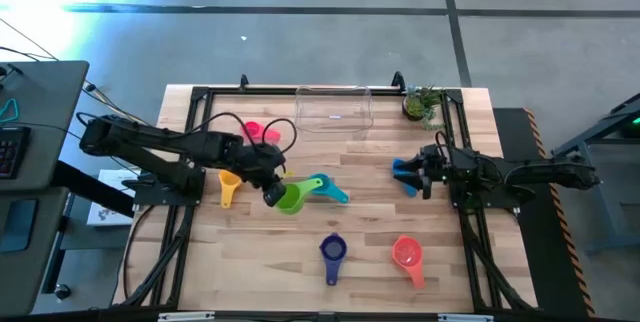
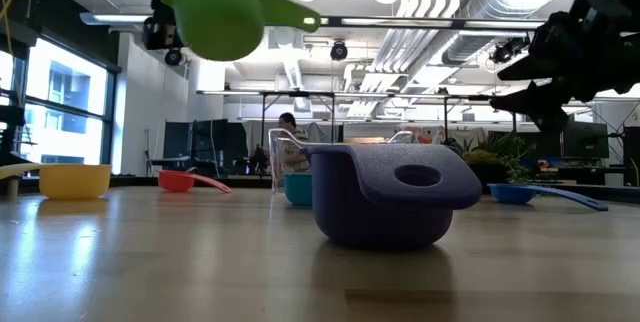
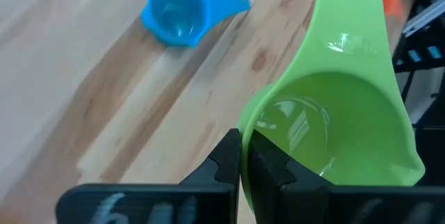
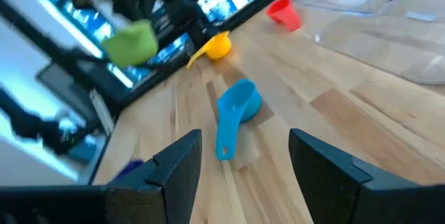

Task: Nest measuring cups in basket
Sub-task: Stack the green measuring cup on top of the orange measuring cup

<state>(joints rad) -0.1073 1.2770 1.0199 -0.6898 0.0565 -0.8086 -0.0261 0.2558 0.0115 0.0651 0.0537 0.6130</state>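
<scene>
My left gripper is raised over the table's middle left, shut on a green measuring cup, which shows high up in the low view. A teal cup lies just right of it. On the wood also rest a yellow cup, a pink cup, a purple cup, a salmon cup and a blue cup. The clear basket stands at the far edge. My right gripper waits open at the right, nothing between its fingers. My left gripper pinches the green cup's bowl wall at the rim, on the side opposite the handle. One finger is inside the bowl, the other outside. The fingers slant down from above. The cup hangs clear of the table, its handle pointing away from the fingers.
A small potted plant stands at the far right corner beside the basket. A black frame runs round the tabletop's edges. Bare wood shows along the near edge between the purple and salmon cups and at the near left.
</scene>
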